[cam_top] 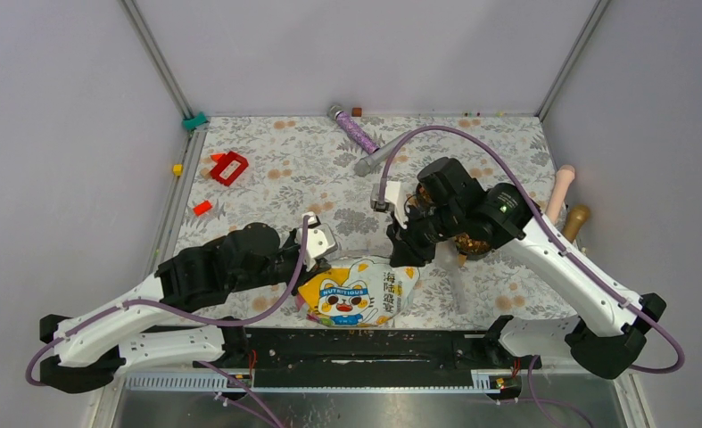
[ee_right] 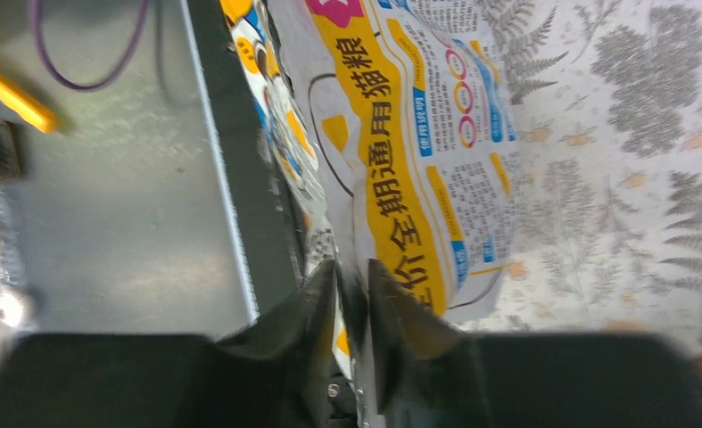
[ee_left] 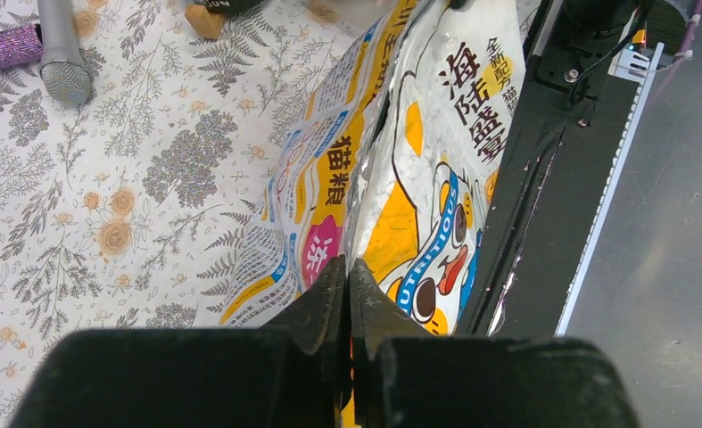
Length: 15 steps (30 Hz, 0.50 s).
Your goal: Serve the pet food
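The pet food bag (cam_top: 358, 294), white and yellow with a cartoon cat, is held upright at the near edge of the floral mat. My left gripper (cam_top: 318, 260) is shut on the bag's left top edge; the left wrist view shows it (ee_left: 349, 272) pinching the bag (ee_left: 436, 178). My right gripper (cam_top: 404, 252) is shut on the bag's right top edge; the right wrist view shows it (ee_right: 351, 278) clamping the bag (ee_right: 400, 152). Brown kibble (cam_top: 472, 242) shows partly under my right arm. A few loose bits (cam_top: 363, 333) lie on the black rail in front.
A purple glitter microphone (cam_top: 356, 132) and a grey one (cam_top: 375, 159) lie at the back; the grey one also shows in the left wrist view (ee_left: 61, 62). A red toy (cam_top: 229, 167), a red block (cam_top: 202, 207) and a yellow cube (cam_top: 177, 168) sit left. Pink (cam_top: 561, 189) and tan (cam_top: 576, 219) objects stand at the right edge.
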{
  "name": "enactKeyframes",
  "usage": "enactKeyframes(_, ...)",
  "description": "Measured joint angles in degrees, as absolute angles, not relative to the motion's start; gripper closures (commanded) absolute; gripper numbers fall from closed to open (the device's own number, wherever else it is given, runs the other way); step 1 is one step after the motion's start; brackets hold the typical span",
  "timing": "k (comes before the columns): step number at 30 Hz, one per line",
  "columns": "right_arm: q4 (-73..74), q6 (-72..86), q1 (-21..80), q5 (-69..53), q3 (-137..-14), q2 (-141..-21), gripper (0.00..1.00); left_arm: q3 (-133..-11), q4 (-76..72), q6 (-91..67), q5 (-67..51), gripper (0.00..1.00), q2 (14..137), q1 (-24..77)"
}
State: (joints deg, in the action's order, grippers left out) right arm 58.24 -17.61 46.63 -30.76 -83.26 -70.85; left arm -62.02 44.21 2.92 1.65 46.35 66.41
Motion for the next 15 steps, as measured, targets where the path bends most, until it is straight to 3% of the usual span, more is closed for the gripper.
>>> enactKeyframes(1, 58.3, -18.0, 46.6, -30.4, -83.1, -70.7, 1.0, -62.0, 44.2, 2.9, 1.7, 1.0, 46.3, 66.4)
enactKeyframes(5, 58.5, -19.2, 46.6, -29.1, -83.1, -70.4, 1.0, -62.1, 44.2, 2.9, 1.4, 1.0, 46.3, 66.4)
enactKeyframes(9, 58.5, -19.8, 46.6, -28.7, -83.1, -70.4, 0.71, -62.1, 44.2, 2.9, 1.4, 1.0, 46.3, 66.4)
enactKeyframes(12, 59.1, -20.2, 46.6, -27.1, -83.1, -70.2, 0.67, -62.1, 44.2, 2.9, 1.4, 1.0, 46.3, 66.4)
enactKeyframes(14, 59.5, -20.7, 46.5, -25.9, -82.9, -69.8, 0.73, -62.1, 44.2, 2.9, 1.4, 1.0, 46.3, 66.4)
enactKeyframes(15, 59.6, -20.9, 46.5, -25.4, -82.6, -69.4, 0.87, -62.1, 44.2, 2.9, 1.4, 1.0, 46.3, 66.4)
